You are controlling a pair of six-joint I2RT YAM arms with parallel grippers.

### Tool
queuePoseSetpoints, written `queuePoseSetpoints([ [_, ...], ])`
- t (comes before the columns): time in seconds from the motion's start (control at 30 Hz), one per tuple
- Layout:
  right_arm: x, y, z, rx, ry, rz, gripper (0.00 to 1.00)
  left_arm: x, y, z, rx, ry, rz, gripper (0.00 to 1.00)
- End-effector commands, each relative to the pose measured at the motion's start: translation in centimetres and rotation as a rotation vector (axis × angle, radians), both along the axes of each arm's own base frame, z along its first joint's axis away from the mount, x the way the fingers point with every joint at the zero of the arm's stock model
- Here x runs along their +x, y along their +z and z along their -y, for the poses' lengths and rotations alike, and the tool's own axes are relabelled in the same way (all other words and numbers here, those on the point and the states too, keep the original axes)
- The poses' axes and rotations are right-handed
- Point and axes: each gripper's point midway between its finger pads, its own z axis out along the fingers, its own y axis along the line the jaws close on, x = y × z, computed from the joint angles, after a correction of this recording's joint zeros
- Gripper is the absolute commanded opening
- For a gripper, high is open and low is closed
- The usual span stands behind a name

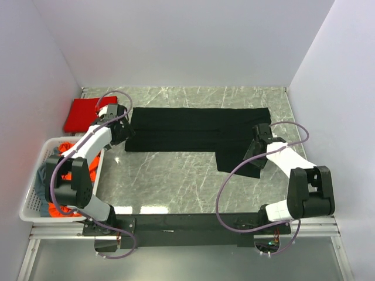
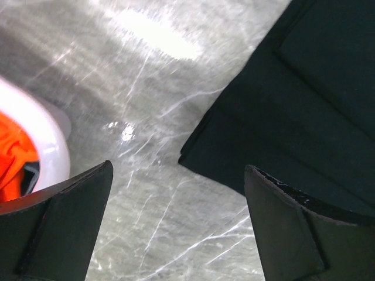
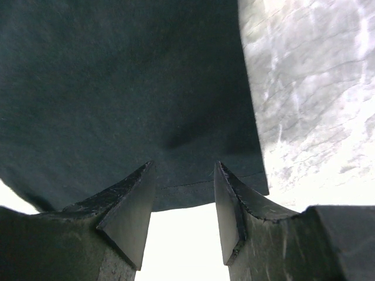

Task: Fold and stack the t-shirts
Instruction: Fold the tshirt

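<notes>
Left gripper: your left gripper (image 1: 119,130) (image 2: 179,167) has its jaws spread wide with nothing between them. It hangs over bare table (image 1: 176,181) (image 2: 135,88) just off the left end of the black t-shirt (image 1: 193,129) (image 2: 304,99).

Right gripper: your right gripper (image 1: 259,143) (image 3: 183,167) is at the right end of the black t-shirt (image 3: 117,88). Its fingers stand partly apart with a clear gap. The hem runs across just at the fingertips, and you can see a small pucker in the cloth just beyond them. No cloth looks pinched.

Black t-shirt: it lies flat as a long folded band across the far half of the table, running left to right. At its right end a flap reaches toward the near edge. The left wrist view shows a layered folded corner at its left end.

Bright red t-shirt: the bright red t-shirt (image 1: 82,114) lies folded in the far left corner of the table, just beyond your left gripper and apart from the black one.

Basket: the white basket (image 1: 26,199) (image 2: 41,134) sits along the left edge of the table, beside your left arm.

Basket contents: the orange-red t-shirt (image 1: 55,209) (image 2: 12,158) and the grey-blue t-shirt (image 1: 42,178) lie crumpled inside it, partly hidden by the arm.

Table: marbled grey surface (image 3: 310,88), bare along its near half between your two arms.
</notes>
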Motion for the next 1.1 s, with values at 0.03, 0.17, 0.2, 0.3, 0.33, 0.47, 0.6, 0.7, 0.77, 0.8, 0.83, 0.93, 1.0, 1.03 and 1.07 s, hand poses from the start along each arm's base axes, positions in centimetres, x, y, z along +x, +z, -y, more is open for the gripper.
queuePoseSetpoints([
  [0.03, -0.9, -1.5, 0.1, -0.055, 0.026, -0.059, 0.52, 1.7, 1.9, 0.9, -0.015, -0.067, 0.109, 0.99],
  [0.17, -1.1, -2.5, -0.5, -0.054, 0.055, -0.102, 0.50, 2.0, 1.7, 1.7, -0.021, -0.111, 0.126, 0.99],
  [0.2, -1.3, -2.9, -0.7, -0.057, 0.066, -0.120, 0.48, 2.0, 1.6, 1.9, -0.030, -0.117, 0.131, 0.99],
  [0.3, -1.3, -3.5, -0.9, -0.049, 0.079, -0.139, 0.34, 1.9, 1.2, 2.1, -0.032, -0.121, 0.122, 0.99],
  [0.33, -1.2, -3.6, -1.0, -0.050, 0.082, -0.141, 0.23, 2.0, 1.2, 2.2, -0.029, -0.123, 0.121, 0.99],
  [0.47, -0.1, -2.8, -1.0, -0.056, 0.089, -0.122, 0.00, 2.3, 1.5, 2.1, -0.023, -0.127, 0.130, 0.99],
  [0.6, 2.6, 0.3, -0.9, -0.075, 0.089, -0.049, 0.00, 2.4, 1.5, 2.2, -0.027, -0.130, 0.131, 0.99],
  [0.7, 5.5, 3.2, -0.9, -0.089, 0.080, 0.007, 0.00, 2.5, 1.5, 2.2, -0.022, -0.126, 0.127, 0.99],
  [0.77, 8.5, 5.7, -1.0, -0.083, 0.072, 0.079, 0.00, 2.6, 1.6, 2.3, -0.025, -0.131, 0.131, 0.99],
  [0.8, 9.4, 5.7, -0.9, -0.082, 0.063, 0.076, 0.00, 2.6, 1.5, 2.2, -0.024, -0.128, 0.127, 0.99],
  [0.83, 10.3, 6.1, -0.9, -0.079, 0.058, 0.085, 0.00, 2.5, 1.4, 2.2, -0.023, -0.128, 0.123, 0.99],
  [0.93, 15.3, 9.2, -0.5, -0.069, 0.027, 0.174, 0.00, 2.4, 1.1, 2.0, -0.011, -0.123, 0.112, 0.99],
  [1.0, 17.3, 8.9, 0.0, -0.064, 0.006, 0.173, 0.00, 2.4, 1.0, 1.9, -0.008, -0.122, 0.108, 0.99],
  [1.03, 18.0, 9.2, 0.2, -0.062, -0.001, 0.177, 0.00, 2.4, 0.9, 1.9, -0.008, -0.124, 0.104, 0.99],
  [1.07, 19.8, 10.7, 0.3, -0.060, -0.013, 0.223, 0.00, 2.4, 0.8, 2.0, -0.008, -0.123, 0.103, 0.99],
])
